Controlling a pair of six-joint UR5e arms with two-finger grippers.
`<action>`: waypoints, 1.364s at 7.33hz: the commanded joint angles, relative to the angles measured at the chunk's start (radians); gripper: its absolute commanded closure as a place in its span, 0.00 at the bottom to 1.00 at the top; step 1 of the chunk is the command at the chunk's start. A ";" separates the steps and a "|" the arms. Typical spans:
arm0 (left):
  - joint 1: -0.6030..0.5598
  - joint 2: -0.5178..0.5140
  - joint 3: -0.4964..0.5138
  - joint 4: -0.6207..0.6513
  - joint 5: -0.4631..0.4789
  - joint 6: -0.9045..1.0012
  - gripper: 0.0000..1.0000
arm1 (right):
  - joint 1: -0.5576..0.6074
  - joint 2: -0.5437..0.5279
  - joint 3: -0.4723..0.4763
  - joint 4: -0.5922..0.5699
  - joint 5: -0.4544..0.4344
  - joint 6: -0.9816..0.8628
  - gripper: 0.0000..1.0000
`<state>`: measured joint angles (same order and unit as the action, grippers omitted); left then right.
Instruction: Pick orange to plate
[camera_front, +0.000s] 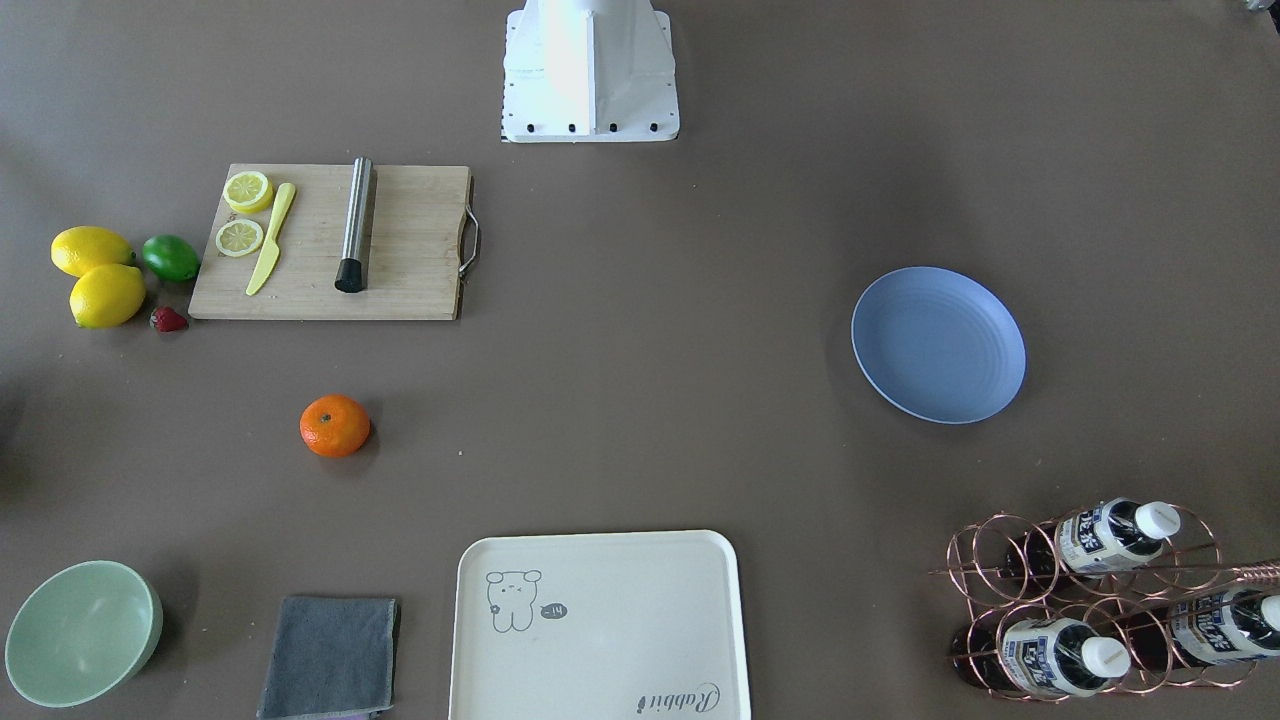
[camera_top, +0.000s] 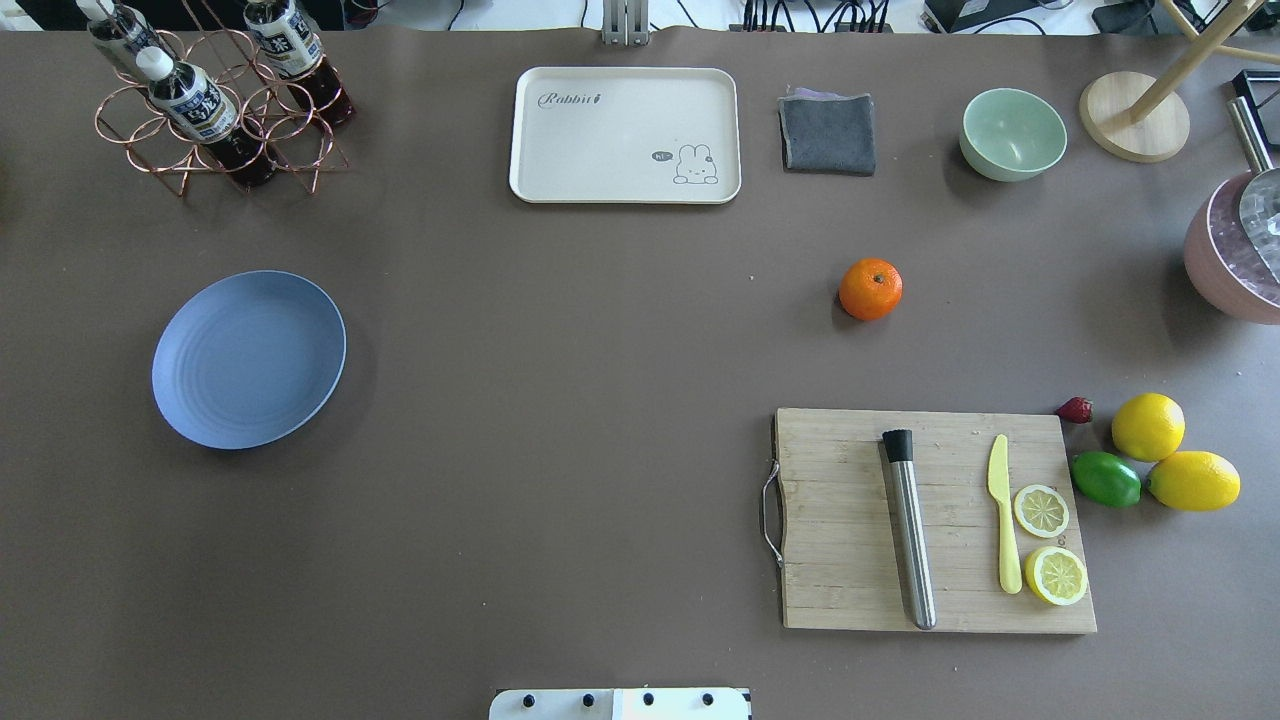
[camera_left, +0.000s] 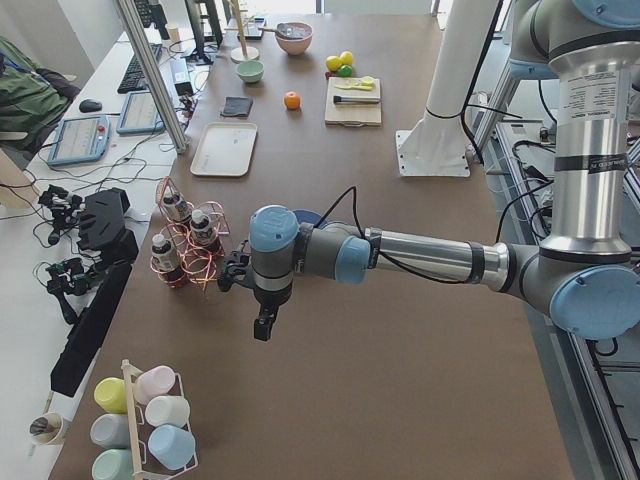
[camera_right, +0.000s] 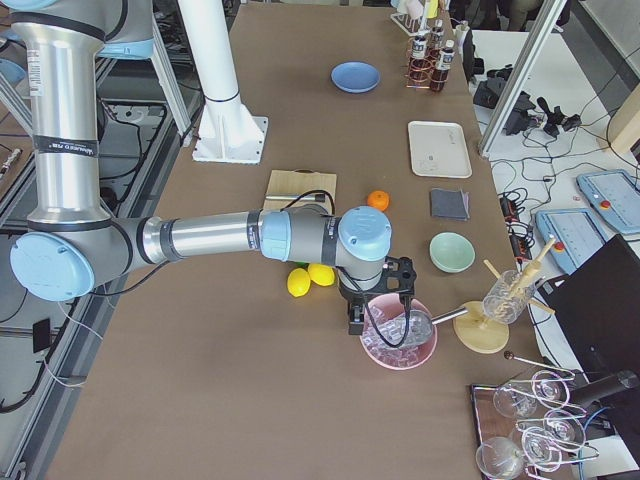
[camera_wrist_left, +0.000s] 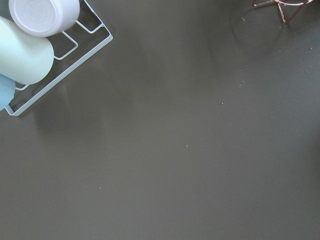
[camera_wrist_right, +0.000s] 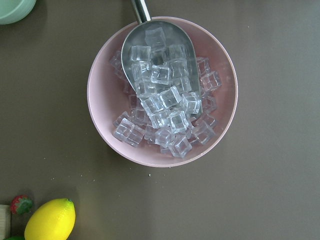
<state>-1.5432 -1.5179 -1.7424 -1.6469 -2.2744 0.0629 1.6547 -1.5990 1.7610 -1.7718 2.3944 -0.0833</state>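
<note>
The orange (camera_front: 335, 426) (camera_top: 870, 289) lies alone on the brown table, between the cutting board and the grey cloth. The blue-lavender plate (camera_front: 938, 344) (camera_top: 249, 358) sits bare on the other half of the table. My left gripper (camera_left: 262, 325) shows only in the left side view, hanging over bare table near the bottle rack, past the plate. My right gripper (camera_right: 355, 320) shows only in the right side view, above the pink ice bowl, beyond the orange (camera_right: 378, 200). I cannot tell whether either gripper is open or shut.
A wooden cutting board (camera_top: 935, 520) carries a metal rod, yellow knife and lemon slices, with lemons (camera_top: 1148, 427), a lime and a strawberry beside it. Along the far edge stand a cream tray (camera_top: 625, 135), grey cloth (camera_top: 827, 132), mint bowl (camera_top: 1012, 134) and copper bottle rack (camera_top: 215, 110). A pink bowl (camera_wrist_right: 162, 92) holds ice.
</note>
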 joint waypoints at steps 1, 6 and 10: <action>0.000 -0.001 -0.003 -0.001 0.000 0.000 0.02 | -0.007 0.001 0.000 0.000 0.002 0.000 0.00; 0.038 -0.044 -0.008 -0.061 -0.037 -0.002 0.02 | -0.045 0.056 0.000 0.002 0.005 0.060 0.00; 0.143 -0.056 0.023 -0.337 -0.039 -0.003 0.02 | -0.131 0.066 0.002 0.144 0.006 0.237 0.00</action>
<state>-1.4143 -1.5714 -1.7280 -1.9103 -2.3096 0.0571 1.5524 -1.5343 1.7615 -1.6582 2.4001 0.1164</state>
